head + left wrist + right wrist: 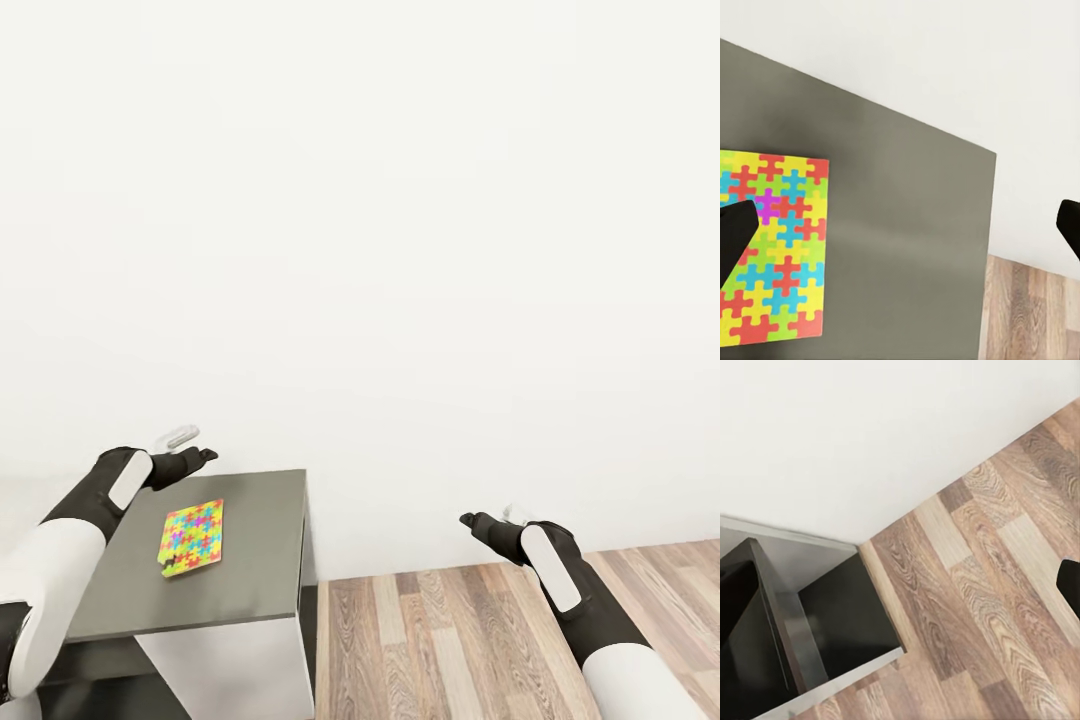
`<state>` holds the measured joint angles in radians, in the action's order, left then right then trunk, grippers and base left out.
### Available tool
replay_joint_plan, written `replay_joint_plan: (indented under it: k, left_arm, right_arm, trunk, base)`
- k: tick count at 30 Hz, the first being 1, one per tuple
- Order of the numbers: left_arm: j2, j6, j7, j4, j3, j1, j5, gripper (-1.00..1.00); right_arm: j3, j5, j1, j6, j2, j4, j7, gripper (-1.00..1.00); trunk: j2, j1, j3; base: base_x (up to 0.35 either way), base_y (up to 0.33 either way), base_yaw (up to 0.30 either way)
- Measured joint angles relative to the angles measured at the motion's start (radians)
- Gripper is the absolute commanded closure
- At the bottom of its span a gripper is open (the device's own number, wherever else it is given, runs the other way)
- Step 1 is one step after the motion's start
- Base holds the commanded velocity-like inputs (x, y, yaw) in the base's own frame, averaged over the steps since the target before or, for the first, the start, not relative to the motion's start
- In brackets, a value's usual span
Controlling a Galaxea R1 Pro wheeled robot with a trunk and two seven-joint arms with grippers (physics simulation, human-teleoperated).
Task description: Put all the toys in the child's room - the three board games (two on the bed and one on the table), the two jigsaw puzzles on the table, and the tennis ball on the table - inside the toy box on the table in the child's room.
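Observation:
A jigsaw puzzle (192, 538) of bright interlocking pieces lies flat on the grey table (260, 540) at the lower left. My left gripper (205, 455) hovers over the table's far left part, just beyond the puzzle, and is open and empty. In the left wrist view the puzzle (776, 247) lies under one dark fingertip (735, 240), and the other fingertip (1069, 225) hangs past the table's edge (986, 225). My right gripper (466, 519) is held over the wooden floor to the right of the table, open and holding nothing.
A plain white wall (400, 250) rises close behind the table. Wooden floor (450, 630) stretches to the right of the table. The right wrist view looks down on the floor (982, 585) and the table's dark underside and leg (802, 622).

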<state>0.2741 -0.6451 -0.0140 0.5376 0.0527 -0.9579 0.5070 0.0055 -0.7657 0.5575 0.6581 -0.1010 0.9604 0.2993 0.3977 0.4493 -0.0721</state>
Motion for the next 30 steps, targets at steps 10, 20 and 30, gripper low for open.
replay_joint_plan:
  k: [10, 20, 30]
  left_arm:
    - [0.001, 0.001, 0.000, 0.000, -0.001, 0.000, -0.001, -1.00]
    - [0.001, 0.004, 0.000, 0.000, -0.001, 0.000, -0.006, -1.00]
    - [-0.001, 0.002, 0.006, -0.001, -0.005, 0.000, -0.009, -1.00]
  right_arm:
    - [0.000, 0.000, 0.000, -0.006, 0.000, -0.001, 0.000, -1.00]
    - [0.001, 0.000, 0.000, -0.007, 0.000, 0.000, -0.001, -1.00]
    - [0.000, -0.001, 0.000, -0.006, 0.000, -0.001, -0.002, -1.00]
  trunk:
    - [0.000, 0.000, 0.000]
    - [0.000, 0.000, 0.000]
    - [0.000, 0.000, -0.009]
  base:
    - [0.000, 0.099, -0.002]
    - [0.087, 0.093, 0.000]
    - [0.027, 0.008, 0.000]
